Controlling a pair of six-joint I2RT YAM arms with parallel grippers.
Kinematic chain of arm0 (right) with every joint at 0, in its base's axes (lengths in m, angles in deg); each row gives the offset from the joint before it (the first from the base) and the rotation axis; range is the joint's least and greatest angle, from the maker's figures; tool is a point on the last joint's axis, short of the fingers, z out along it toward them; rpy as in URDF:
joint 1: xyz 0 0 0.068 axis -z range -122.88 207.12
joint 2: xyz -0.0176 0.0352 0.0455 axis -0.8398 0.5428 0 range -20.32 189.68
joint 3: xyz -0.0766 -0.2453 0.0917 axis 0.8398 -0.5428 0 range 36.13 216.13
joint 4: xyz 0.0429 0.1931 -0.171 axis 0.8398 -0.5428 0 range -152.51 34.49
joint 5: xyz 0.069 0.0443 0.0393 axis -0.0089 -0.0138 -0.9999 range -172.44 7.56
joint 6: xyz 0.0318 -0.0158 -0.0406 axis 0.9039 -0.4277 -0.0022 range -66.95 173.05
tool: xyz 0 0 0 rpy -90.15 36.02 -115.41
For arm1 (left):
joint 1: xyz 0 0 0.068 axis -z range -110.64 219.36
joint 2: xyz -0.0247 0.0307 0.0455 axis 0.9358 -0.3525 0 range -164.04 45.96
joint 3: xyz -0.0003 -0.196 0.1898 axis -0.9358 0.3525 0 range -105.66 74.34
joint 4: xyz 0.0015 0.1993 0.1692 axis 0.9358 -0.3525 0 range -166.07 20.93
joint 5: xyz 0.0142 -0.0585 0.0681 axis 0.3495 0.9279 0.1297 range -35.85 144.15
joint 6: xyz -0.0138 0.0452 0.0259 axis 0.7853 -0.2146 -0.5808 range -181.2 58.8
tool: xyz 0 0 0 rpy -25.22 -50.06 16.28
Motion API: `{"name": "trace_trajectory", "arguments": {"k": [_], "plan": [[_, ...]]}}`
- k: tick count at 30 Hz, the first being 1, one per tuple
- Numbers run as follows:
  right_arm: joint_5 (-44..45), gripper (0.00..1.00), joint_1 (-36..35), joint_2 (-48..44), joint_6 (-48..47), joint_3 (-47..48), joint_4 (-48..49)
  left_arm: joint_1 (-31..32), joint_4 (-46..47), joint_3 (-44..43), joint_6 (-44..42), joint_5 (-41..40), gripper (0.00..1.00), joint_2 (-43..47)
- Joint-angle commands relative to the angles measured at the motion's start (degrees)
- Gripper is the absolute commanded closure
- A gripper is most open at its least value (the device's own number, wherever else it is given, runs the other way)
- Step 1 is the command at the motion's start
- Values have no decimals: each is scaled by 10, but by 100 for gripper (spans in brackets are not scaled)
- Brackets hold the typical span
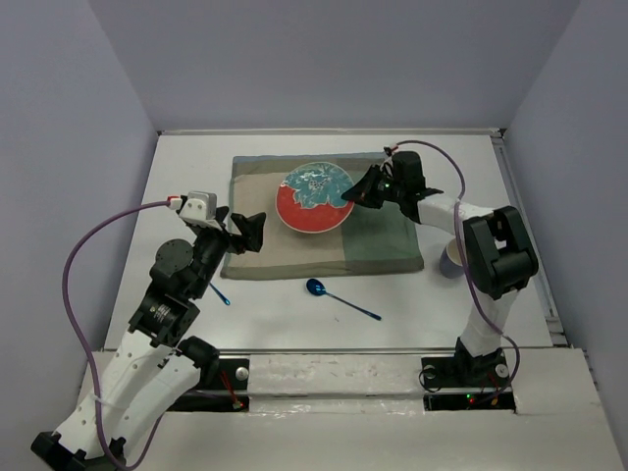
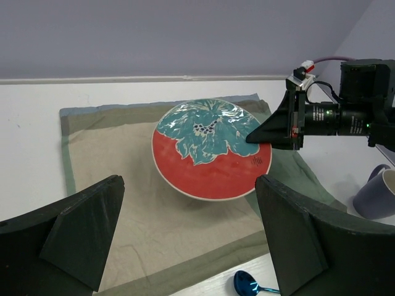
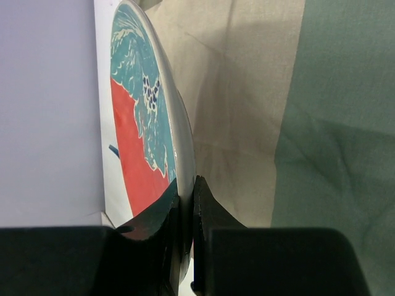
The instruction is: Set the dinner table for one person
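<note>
- Matte white dinner table (image 1: 186, 177) fills the floor between pale lavender walls (image 1: 69, 147); its near edge lies under the arm bases.
- A tan-and-green cloth placemat (image 1: 383, 240) lies at the middle of it, with a round red-and-teal glazed plate (image 1: 314, 199) held over its far half.
- The right gripper (image 1: 351, 194) is nipped almost closed on the plate's right rim. That edge is lifted off the cloth.
- The left gripper (image 1: 257, 233) gapes fully wide and holds nothing, at the placemat's left edge.
- A shiny blue metal spoon (image 1: 339, 297) lies on bare table just before the placemat.
- A lavender mug (image 2: 376, 194) is cut off by the wrist view's edge and is mostly hidden behind the right arm from above.
- A thin blue piece (image 1: 220, 292) pokes out beside the left arm, too hidden to identify.
</note>
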Motion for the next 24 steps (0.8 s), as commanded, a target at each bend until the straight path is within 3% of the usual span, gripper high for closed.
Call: {"name": "trace_trajectory", "arguments": {"k": [1, 16, 20, 24], "plan": [[-24, 100, -12, -1, 30, 10, 114, -6, 19, 3, -12, -10, 1, 3], [8, 99, -12, 14, 29, -50, 138, -8, 16, 1, -7, -9, 1, 6], [1, 84, -12, 34, 20, -39, 113, -8, 16, 1, -6, -5, 1, 8], [22, 57, -12, 28, 15, -50, 89, -8, 17, 2, -5, -2, 1, 13]]}}
